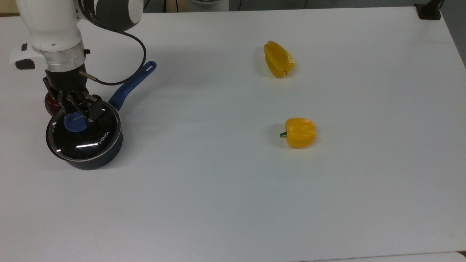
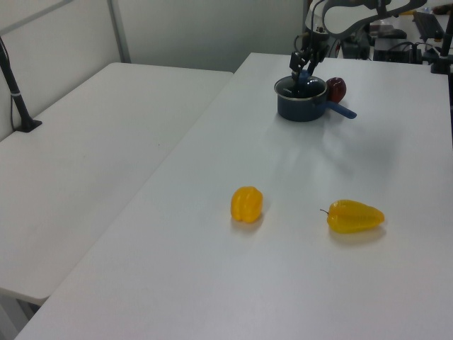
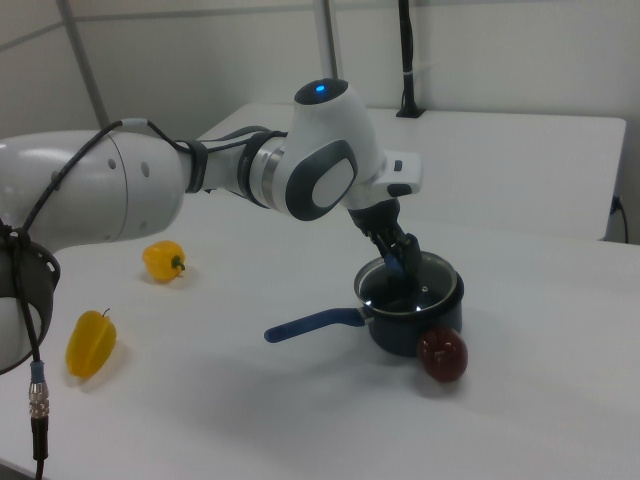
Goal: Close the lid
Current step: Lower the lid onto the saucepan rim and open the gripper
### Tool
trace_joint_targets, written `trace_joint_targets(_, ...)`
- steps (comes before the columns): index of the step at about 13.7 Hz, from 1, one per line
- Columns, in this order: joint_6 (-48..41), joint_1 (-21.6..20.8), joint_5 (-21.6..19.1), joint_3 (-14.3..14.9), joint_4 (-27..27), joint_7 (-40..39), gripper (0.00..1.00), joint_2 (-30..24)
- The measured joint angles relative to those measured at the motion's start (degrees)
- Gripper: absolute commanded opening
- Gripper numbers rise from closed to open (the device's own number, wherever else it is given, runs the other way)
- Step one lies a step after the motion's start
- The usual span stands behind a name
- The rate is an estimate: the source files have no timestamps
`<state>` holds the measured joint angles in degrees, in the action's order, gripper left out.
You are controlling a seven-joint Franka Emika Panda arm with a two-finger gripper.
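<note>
The round glass lid with a metal rim and "KONKA" lettering lies flat on the dark blue pot at the top view's left. Its blue knob sits off-centre toward the arm. My gripper reaches down at a slant onto that knob with its fingers closed around it. In the right view the gripper stands over the lid with blue showing between the fingers. The pot's blue handle points up and right in the top view.
A dark red round fruit lies right behind the pot, partly hidden by the arm. Two yellow peppers rest far off toward the top view's right. The white table stretches wide around them.
</note>
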<state>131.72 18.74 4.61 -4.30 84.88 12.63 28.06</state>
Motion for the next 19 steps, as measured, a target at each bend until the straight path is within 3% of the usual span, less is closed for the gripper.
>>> trace_joint_targets(19,0.4,0.9,-0.6,0.0,0.0,0.0,0.44,0.1)
